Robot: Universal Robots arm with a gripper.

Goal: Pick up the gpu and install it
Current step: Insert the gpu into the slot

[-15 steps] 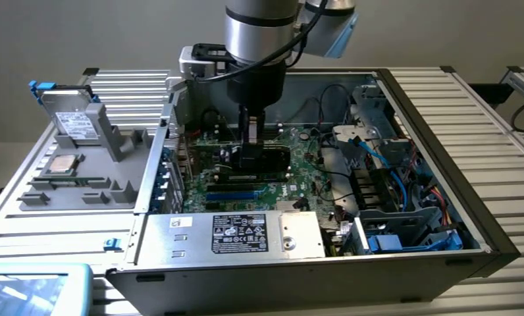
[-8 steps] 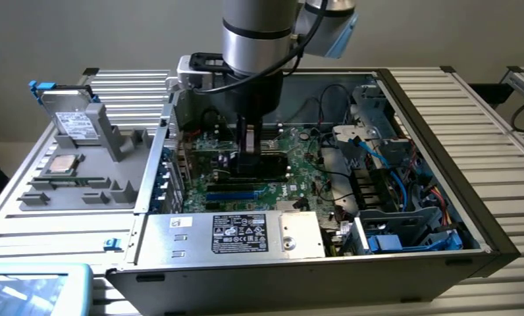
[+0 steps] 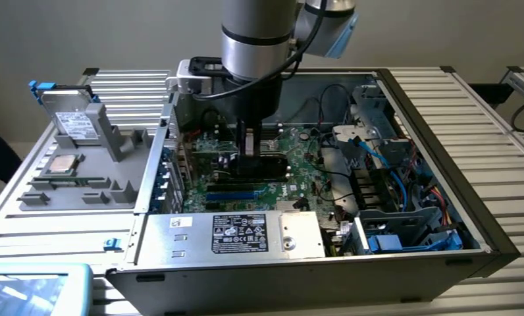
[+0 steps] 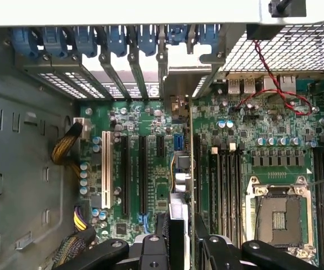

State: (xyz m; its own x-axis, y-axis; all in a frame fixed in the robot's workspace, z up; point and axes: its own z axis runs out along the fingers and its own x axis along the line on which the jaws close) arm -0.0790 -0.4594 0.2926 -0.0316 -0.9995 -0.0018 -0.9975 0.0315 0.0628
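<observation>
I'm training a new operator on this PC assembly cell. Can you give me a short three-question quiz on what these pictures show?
1. Fill in: the hard drive stands in the grey fixture on the exterior view's ___ of the computer case.
2. Where is the gpu? A) flat in the grey fixture; B) on edge over the motherboard, inside the computer case; C) lying on the hard drive.
3. True or false: the gripper has empty jaws.
Key: 1 left; 2 B; 3 false, the jaws are shut on the gpu.
</observation>
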